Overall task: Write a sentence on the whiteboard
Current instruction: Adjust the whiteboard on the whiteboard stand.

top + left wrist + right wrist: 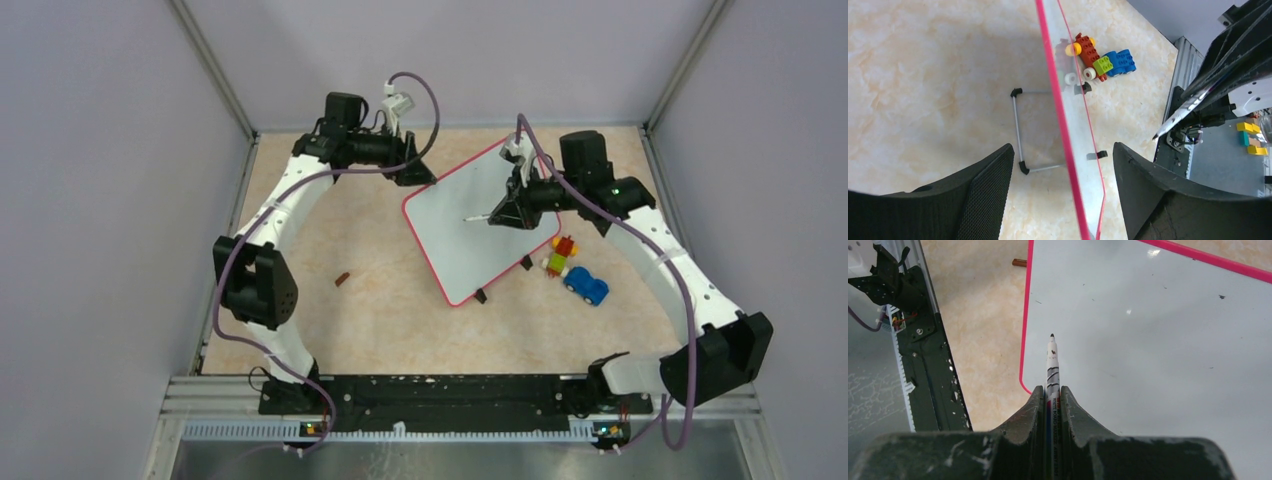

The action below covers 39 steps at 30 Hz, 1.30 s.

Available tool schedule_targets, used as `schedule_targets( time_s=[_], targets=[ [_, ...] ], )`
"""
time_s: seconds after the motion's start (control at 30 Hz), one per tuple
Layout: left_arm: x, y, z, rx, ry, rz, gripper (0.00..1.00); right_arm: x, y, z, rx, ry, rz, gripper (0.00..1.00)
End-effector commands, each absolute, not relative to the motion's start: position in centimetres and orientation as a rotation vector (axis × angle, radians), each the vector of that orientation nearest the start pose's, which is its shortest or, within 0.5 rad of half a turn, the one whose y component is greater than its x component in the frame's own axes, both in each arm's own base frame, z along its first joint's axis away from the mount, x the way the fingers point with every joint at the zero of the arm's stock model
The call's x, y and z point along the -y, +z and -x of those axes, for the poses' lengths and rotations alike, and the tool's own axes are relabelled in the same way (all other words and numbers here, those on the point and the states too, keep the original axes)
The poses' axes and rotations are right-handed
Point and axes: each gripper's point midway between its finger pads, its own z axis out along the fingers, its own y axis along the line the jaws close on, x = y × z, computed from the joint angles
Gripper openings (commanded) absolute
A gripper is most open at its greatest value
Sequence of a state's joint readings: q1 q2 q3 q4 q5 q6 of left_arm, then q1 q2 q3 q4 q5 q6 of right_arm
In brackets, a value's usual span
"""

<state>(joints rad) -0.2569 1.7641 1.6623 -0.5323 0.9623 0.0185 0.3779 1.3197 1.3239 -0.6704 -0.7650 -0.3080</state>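
Right wrist view: the right gripper [1050,395] pinches a marker [1052,365], its tip over the whiteboard [1158,340], which stands propped at a tilt on the table [370,310] with no writing visible. The left gripper [1063,150] is spread astride the board's red rim, gripping nothing. Risk: unbraced, the board may slide or tip under pen pressure, spoiling the strokes.
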Motion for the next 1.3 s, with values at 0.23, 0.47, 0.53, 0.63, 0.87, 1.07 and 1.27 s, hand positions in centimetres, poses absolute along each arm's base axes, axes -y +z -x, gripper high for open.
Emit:
schedule_targets(
  time_s=[0.23,0.47,0.53,0.63,0.87,1.07,1.27],
  targets=[
    [29.1,24.5,-39.5,-2.058,-1.063,-0.951,0.67,-22.4,30.4,-24.5,-1.751,0.878,1.147,0.0],
    [29.8,25.0,-38.1,-2.049,-1.113,-0.972,0.34,-22.2,30.7,-24.3,-1.751,0.868,1.143,0.0],
    [29.6,25.7,-37.6,-2.032,-1.109,-0.967,0.24,-22.2,30.6,-24.2,-1.753,0.87,1.144,0.0],
    [29.4,26.6,-36.7,-2.012,-1.127,-0.957,0.11,-22.2,30.6,-24.3,-1.753,0.871,1.14,0.0],
    [28.7,28.3,-35.3,-1.974,-1.112,-0.928,0.0,-22.4,30.6,-24.3,-1.751,0.884,1.134,0.0],
    [28.3,26.2,-34.8,-2.028,-1.101,-0.901,0.0,-22.5,30.4,-24.1,-1.754,0.898,1.136,0.0],
    [28.8,24.2,-35.1,-2.053,-1.135,-0.957,0.0,-22.6,29.7,-24.1,-1.769,0.915,1.148,0.0]
  ],
)
